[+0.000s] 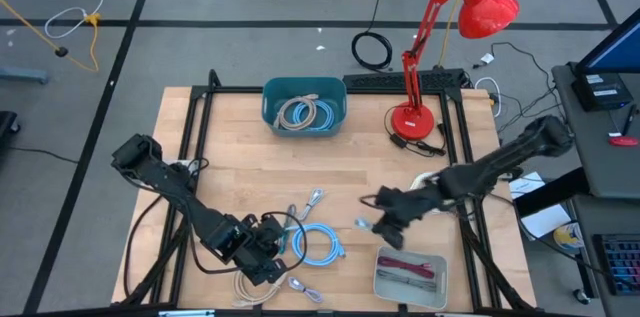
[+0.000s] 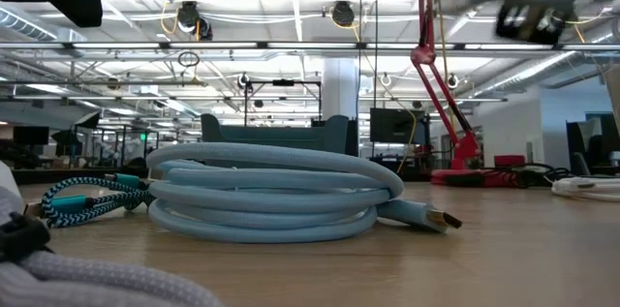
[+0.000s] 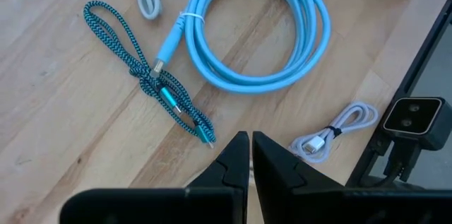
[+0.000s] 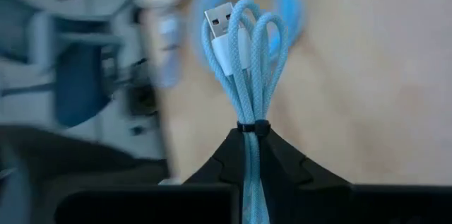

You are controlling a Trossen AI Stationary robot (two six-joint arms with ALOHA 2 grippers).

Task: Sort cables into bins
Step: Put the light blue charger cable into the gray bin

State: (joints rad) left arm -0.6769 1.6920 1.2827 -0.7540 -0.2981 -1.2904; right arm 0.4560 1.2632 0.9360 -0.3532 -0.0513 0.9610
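Here pale-blue braided cable, folded bundle (white USB plug).

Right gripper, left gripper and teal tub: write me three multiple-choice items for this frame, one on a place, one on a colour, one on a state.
1. Where does the teal tub stand?
A. At the table edge near the red lamp
B. Under the left gripper
C. Inside the grey tray

2. What colour is the cable bundle in the right gripper?
A. Maroon
B. Light blue
C. Beige

3. How is the left gripper?
A. Wide open
B. Shut on the braided teal cable
C. Shut and empty

Answers:
1. A, the high view shows the teal tub at the table edge, with the red lamp next along it.
2. B, the right gripper pinches a light blue cable bundle with a white plug.
3. C, the left gripper has its fingers together with nothing between them.
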